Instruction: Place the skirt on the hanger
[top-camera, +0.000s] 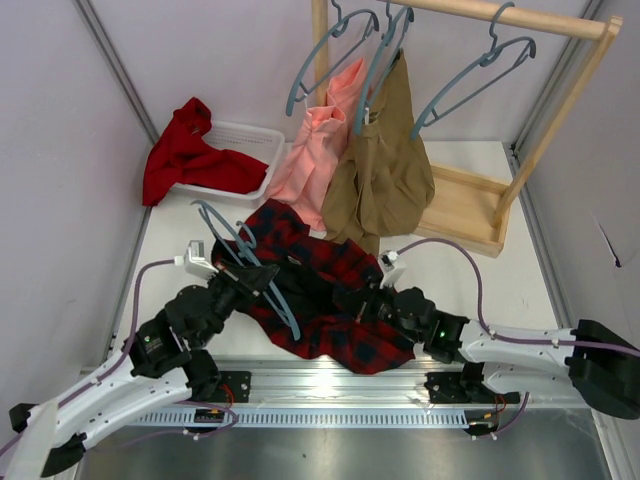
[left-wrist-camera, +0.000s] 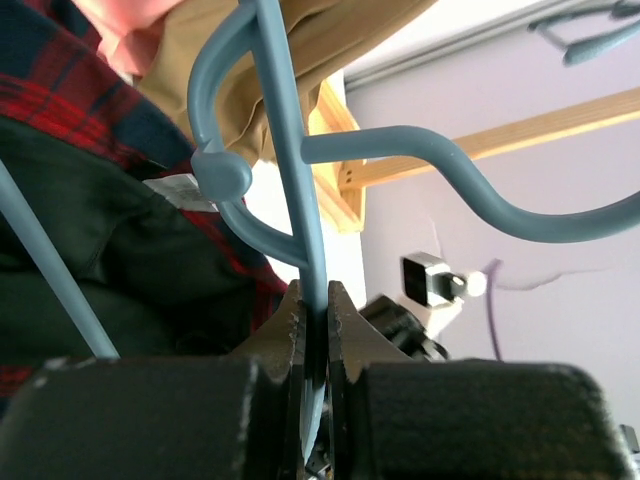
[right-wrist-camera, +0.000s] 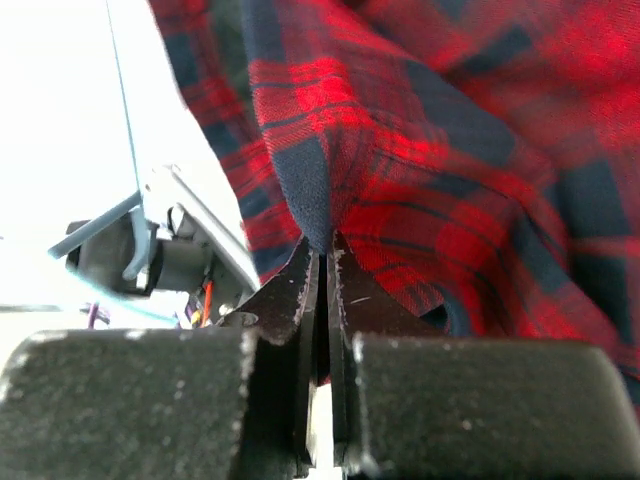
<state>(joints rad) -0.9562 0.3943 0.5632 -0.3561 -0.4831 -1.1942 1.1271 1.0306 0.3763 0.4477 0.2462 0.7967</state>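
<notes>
Two robot arms reach in from the near edge of a white surface. The skirt — red-and-black tartan with a dark lining — lies crumpled on the surface between them. It sits just in front of a wooden rack where a tan garment and a pink garment hang.

The left end effector is clamped on a thin bar of the blue-grey hanger. It holds the hanger over the left part of the skirt, one curved end reaching toward the back. The right end effector is pinched tight on a raised fold of tartan at the skirt's right side.

The skirt looks soft, limp and light. It will likely sag from any single hold and could slide off the hanger's smooth, sloping shoulders. The waistband edge seems the best place to take it, so the opening can be spread. The hanger looks stiff but slim, and may twist in a narrow grip.

Much is hard to read. The cloth is so bunched that the waistband cannot be picked out. Whether the pinched fold is one layer or several cannot be told. Both arms cover parts of the skirt from above — whether the hanger touches the cloth is unclear. The wrist views cut off most of both things.
</notes>
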